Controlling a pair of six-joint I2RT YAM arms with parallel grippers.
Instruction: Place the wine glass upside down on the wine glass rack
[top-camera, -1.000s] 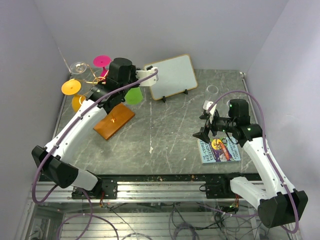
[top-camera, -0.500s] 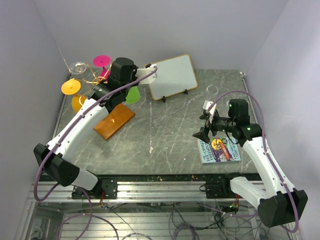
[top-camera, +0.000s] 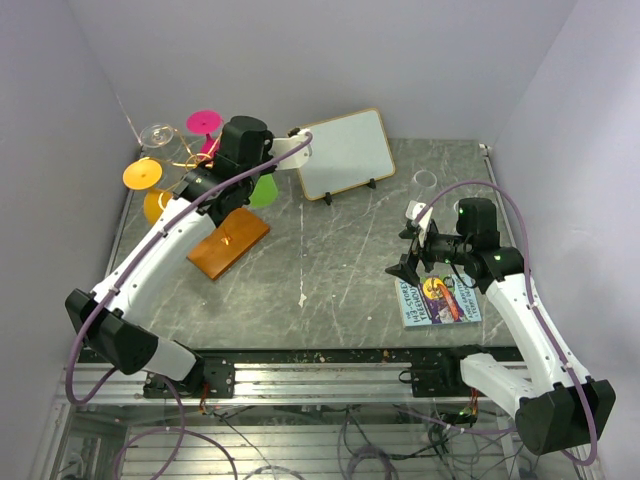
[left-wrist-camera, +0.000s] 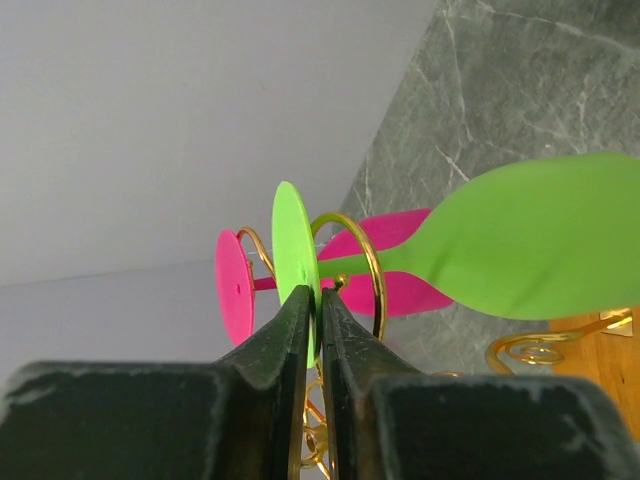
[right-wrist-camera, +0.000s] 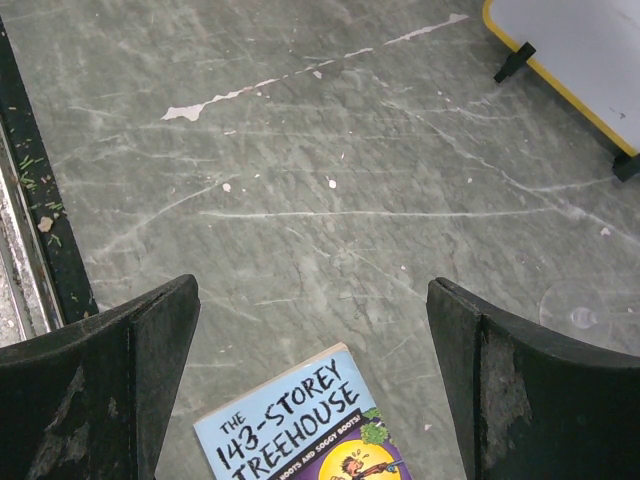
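Observation:
A green wine glass hangs with its stem in a gold curl of the wine glass rack. Its bowl hangs below the left wrist. My left gripper is shut on the glass's round green foot, one finger on each face. The rack's wooden base lies underneath. My right gripper stands wide open and holds nothing, well above the table by a book.
The rack also carries a pink glass, an orange glass and a clear glass. Another clear wine glass stands at the right. A small whiteboard stands at the back, and the book lies at front right.
The left wrist has shifted slightly at the rack and the green bowl has moved a little with it. The right arm has not moved.

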